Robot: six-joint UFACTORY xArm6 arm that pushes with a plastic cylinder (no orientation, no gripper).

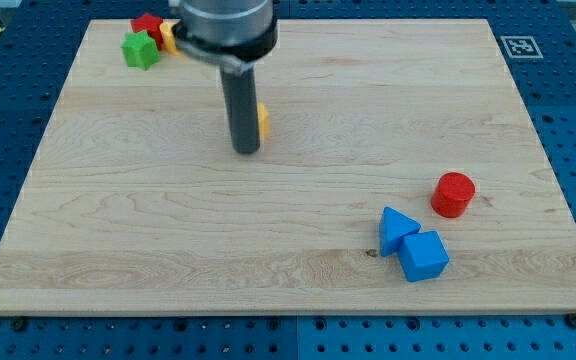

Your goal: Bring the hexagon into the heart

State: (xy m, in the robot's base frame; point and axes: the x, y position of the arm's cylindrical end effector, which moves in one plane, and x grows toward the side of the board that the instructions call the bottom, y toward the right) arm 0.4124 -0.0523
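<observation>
A yellow block [263, 122] sits on the wooden board [118, 220], mostly hidden behind my rod, so its shape cannot be made out. My tip [246, 151] rests on the board just left of it, touching or nearly touching. A second yellow block [168, 36] lies at the view's top left, partly hidden by the arm, its shape also unclear. It sits between a red block [148, 24] and the arm.
A green star [140, 50] lies at the top left, next to the red block. A red cylinder [453, 194] stands at the right. A blue triangle [397, 228] and a blue cube [424, 255] touch each other at the lower right.
</observation>
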